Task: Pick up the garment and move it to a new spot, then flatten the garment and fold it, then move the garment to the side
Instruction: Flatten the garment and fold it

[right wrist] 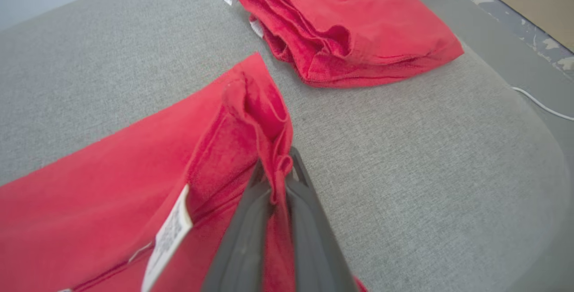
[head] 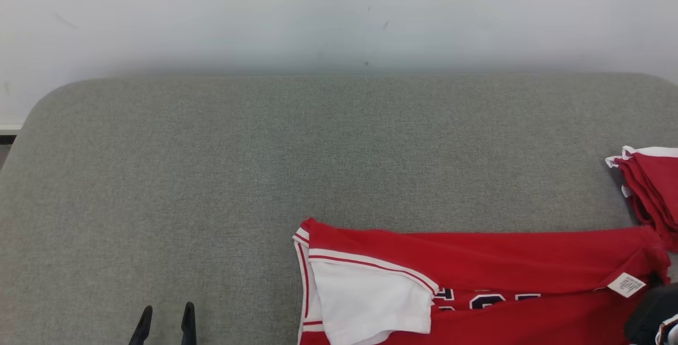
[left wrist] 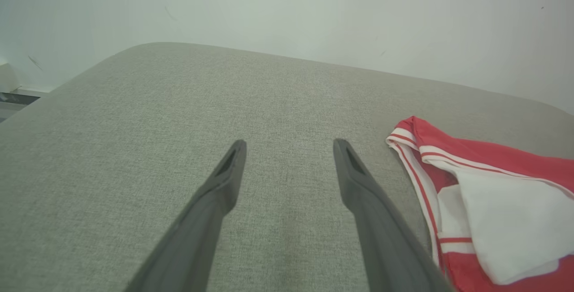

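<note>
Garment (head: 476, 260): red jersey, spread at the near right of the desk (head: 212, 175). Judged light, limp and prone to sag. Your right gripper (right wrist: 277, 166) has its jaws clamped on a bunched corner beside the label (right wrist: 168, 233). Your left gripper (head: 165, 316) hovers over bare desk, jaws apart. Recommend it take the white-trimmed corner (head: 304, 236).

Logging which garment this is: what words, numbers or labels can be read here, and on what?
Dark, white-edged lettering on the red jersey: half hidden under a fold, not readable.
White care tag on the jersey: print too small and blurred to read.
On the folded red stack nearby: no text visible.
</note>
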{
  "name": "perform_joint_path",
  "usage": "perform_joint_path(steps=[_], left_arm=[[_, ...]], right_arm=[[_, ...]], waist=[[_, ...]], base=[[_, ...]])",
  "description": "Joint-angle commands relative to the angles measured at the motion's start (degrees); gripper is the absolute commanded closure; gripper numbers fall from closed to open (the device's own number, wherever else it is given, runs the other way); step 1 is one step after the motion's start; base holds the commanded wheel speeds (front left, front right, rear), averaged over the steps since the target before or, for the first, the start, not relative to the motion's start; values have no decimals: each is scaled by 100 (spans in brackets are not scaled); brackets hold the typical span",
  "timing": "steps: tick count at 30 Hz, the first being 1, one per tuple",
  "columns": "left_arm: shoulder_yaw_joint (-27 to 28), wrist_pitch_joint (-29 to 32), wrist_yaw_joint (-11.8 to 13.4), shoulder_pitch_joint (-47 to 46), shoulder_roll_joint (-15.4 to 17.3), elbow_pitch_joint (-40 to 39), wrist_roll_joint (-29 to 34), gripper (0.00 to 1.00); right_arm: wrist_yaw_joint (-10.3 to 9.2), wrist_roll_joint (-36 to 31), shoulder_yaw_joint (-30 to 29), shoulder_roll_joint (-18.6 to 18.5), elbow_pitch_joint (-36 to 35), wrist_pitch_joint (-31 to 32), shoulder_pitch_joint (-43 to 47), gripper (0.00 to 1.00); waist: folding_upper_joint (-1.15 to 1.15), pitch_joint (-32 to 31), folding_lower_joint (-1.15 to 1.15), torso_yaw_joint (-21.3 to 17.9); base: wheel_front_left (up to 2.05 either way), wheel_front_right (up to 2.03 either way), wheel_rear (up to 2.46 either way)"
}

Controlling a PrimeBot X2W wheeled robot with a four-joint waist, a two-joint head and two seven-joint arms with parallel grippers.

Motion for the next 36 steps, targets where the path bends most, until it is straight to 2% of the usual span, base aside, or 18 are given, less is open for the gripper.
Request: perform_joint_path(steps=[1,11,19,23,30,31,32,36], left_arm=[[10,-16,5,58,-10,2,-21,0],[-18,-16,5,107,-51,27,-36,0],[67,-16,5,126,-81,7,32,0],[120,-16,5,153,-89,1,50,0],[158,-16,4,197,-68,-5,53,0],[136,-16,4,204,-54,6,55,0],[136,-16,4,204,-54,6,55,0],[104,-16,4,196,-46,30,56,0]], right_arm=[[-16,-74,-80,-26,-75,-18,94,100],[-16,-362,-508,-24,-803,65,285,100],[-16,-95,-66,-22,-1067,137,446,100],[-16,155,503,-20,-1111,170,576,100],[-15,530,1815,-16,-1212,174,734,100],[-15,640,2217,-17,-1223,218,749,100],[-15,640,2217,-17,-1223,218,749,100],[-15,771,2970,-19,-1267,279,724,100]], waist=[[-1,-41,-1,-41],[-1,-194,-1,-86],[-1,-299,-1,-72],[-1,-364,-1,-48],[-1,-433,-1,35],[-1,-446,-1,71],[-1,-446,-1,71],[-1,-466,-1,155]], base=[[0,0,0],[0,0,0],[0,0,0],[0,0,0],[0,0,0],[0,0,0],[0,0,0],[0,0,0]])
